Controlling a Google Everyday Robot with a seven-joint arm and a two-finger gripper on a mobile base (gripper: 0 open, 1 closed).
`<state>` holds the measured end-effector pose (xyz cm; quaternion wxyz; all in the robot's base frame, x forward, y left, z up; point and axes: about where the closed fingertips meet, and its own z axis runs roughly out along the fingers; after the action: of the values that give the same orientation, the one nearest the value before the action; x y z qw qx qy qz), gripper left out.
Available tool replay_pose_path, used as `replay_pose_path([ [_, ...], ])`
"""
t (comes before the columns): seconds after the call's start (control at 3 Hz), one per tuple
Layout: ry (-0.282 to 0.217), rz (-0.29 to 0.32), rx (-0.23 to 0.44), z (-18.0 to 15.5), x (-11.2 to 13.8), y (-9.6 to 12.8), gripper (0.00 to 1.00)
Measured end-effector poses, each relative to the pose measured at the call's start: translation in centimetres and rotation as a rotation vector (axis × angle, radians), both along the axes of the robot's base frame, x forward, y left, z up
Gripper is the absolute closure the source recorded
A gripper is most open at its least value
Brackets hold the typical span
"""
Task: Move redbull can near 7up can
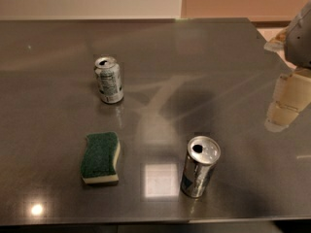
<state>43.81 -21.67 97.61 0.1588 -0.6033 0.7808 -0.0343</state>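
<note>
The redbull can [199,167] stands upright at the front right of the steel table [194,72]; it is slim and silver with dark blue panels and an open pull-tab hole. The 7up can [108,80] is shorter and pale with greenish print, and stands upright at the middle left, well apart from the redbull can. My gripper [286,101] hangs at the right edge of the view, above and to the right of the redbull can. It touches neither can.
A green sponge with a yellow underside [100,158] lies at the front left, in front of the 7up can and nearer the table's front edge. The table's far edge meets a pale wall.
</note>
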Motion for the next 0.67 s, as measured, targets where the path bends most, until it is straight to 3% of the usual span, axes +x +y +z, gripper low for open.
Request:
replay_pose_path([
  [0.33,0.0,0.001,0.0,0.0,0.0,0.0,0.0],
  [0.67,0.01,0.047,0.018,0.2,-0.6,1.1,0.0],
])
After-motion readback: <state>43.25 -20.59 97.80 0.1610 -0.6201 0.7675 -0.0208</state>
